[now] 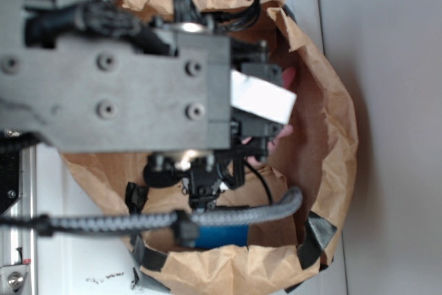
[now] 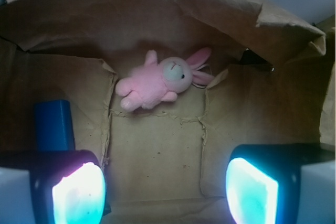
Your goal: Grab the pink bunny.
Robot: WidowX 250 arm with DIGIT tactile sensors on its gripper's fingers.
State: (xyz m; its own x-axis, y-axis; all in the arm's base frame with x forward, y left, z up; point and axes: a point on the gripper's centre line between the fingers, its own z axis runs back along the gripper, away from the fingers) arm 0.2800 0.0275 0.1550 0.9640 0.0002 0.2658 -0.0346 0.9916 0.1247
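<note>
Tool spread wide, empty, pink bunny lying apart ahead, blue block beside one finger

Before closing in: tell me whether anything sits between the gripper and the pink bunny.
Nothing visible does. The gripper is open, with bare paper bag floor up to the pink bunny. The blue block stands off to the left.

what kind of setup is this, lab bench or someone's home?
Likely a lab-style robot test rig, not a home: a crumpled brown paper bag serves as the bin on a plain white surface, holding just a pink bunny and a blue block, with the open hand above them.
</note>
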